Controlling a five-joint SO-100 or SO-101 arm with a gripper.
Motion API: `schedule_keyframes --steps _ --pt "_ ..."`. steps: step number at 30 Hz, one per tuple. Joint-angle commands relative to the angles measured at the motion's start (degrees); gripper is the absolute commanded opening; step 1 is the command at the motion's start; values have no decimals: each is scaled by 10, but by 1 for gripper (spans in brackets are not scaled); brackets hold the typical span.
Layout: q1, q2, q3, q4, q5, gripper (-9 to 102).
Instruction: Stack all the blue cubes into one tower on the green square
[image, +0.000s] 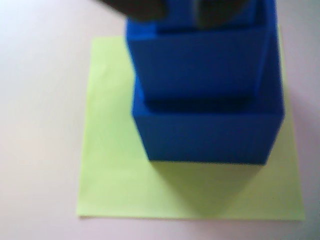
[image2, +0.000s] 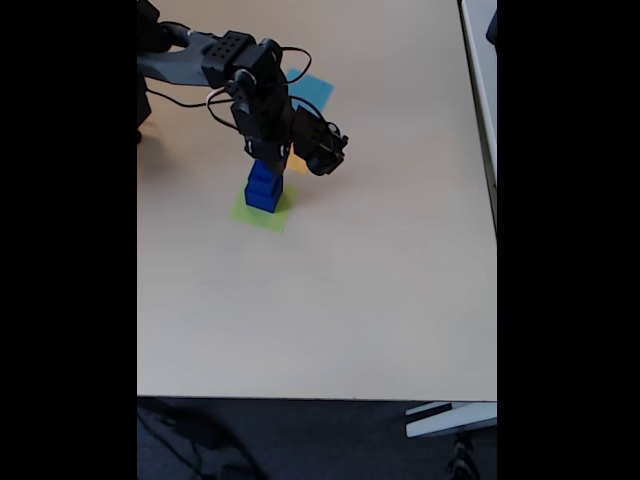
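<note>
Final placement step, by my reading. Directly beneath my gripper (image2: 266, 160) the tower (image: 205, 95) stands on the green square (image: 115, 165): large cube (image: 207, 137) at the base, medium cube (image: 200, 67) on it, small cube (image: 210, 15) at the top. How wide my jaws stand, or whether they grip it, I cannot tell; blur hides it. Next move calls for rising straight up, so nothing topples. Behind me lie the light blue square (image2: 312, 88) and orange-yellow square (image2: 297, 163), well out of the way.
</note>
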Motion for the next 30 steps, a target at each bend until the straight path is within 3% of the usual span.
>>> schedule_keyframes --steps 1,30 --pt "4 7 -20 4 -3 0" --pt "4 2 -11 6 1 0"
